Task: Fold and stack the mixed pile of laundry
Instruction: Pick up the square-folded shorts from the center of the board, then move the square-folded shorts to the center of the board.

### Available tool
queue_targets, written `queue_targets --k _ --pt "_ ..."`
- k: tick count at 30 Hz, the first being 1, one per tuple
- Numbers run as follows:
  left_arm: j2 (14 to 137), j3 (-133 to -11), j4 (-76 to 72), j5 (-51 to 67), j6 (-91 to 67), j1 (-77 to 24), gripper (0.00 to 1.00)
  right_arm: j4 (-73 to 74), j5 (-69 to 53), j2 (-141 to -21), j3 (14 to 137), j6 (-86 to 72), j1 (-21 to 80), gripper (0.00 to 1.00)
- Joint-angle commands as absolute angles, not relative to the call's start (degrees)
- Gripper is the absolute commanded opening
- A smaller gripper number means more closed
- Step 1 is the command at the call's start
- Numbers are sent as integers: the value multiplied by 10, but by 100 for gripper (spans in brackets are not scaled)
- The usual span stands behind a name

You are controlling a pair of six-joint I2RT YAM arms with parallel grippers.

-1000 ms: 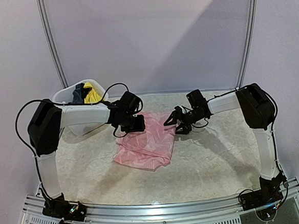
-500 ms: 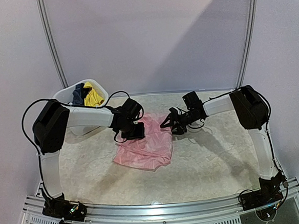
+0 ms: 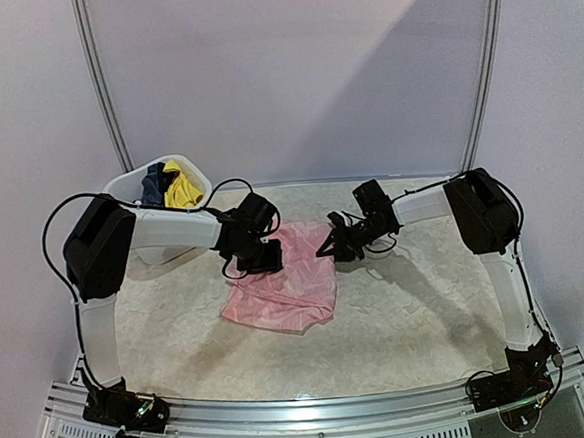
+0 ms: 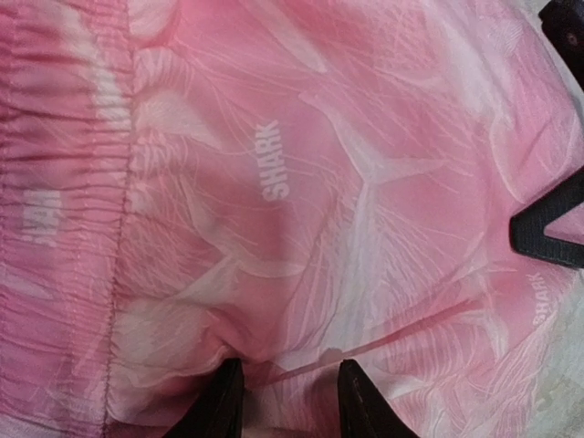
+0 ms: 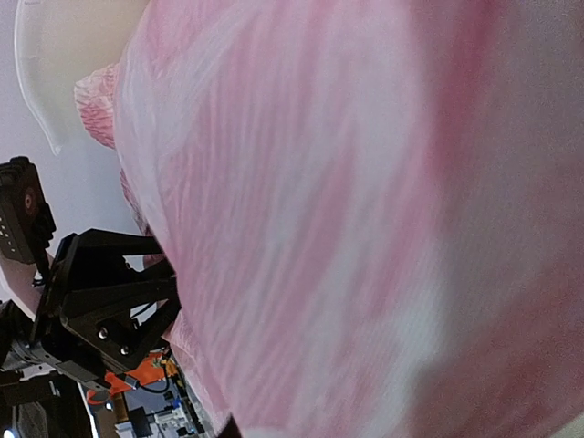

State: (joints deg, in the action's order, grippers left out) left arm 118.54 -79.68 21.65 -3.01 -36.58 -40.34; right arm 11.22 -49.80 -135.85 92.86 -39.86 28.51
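The thin pink garment [image 3: 286, 280] lies flat mid-table. My left gripper [image 3: 265, 258] presses on its upper left part. In the left wrist view its fingertips [image 4: 224, 401] stand apart on the pink cloth [image 4: 301, 182] printed "SHARK", with a low ridge of cloth between them [image 4: 290, 392]. My right gripper [image 3: 326, 249] is at the garment's upper right edge. Pink cloth [image 5: 347, 182] fills the right wrist view and hides the right jaws. Navy [image 3: 153, 182] and yellow [image 3: 182, 187] pieces sit in the tub.
The white plastic tub [image 3: 119, 186] stands at the back left, behind my left arm. A curved metal frame rises behind the table. My left arm's black wrist [image 5: 100, 301] shows past the cloth in the right wrist view. A right fingertip [image 4: 547, 228] shows at the left wrist view's right edge.
My right gripper has slid left onto the pink garment's upper right edge and its jaws have narrowed. The left gripper has shifted slightly down onto the cloth.
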Motion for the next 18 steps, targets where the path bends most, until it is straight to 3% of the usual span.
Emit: queue_targets --k 1,2,10,18 --pt "1147 -786 201 -21 -352 -396 38 146 -496 -1376 955 -372 290 7" --pt "1135 -779 196 -21 -347 -396 39 152 -497 -1376 961 -367 291 0" --pt "965 -710 187 -63 -303 -396 44 176 -500 -1365 996 -346 256 0" --pt "889 -718 249 -93 -273 -396 46 221 -493 -1355 1026 -322 184 0"
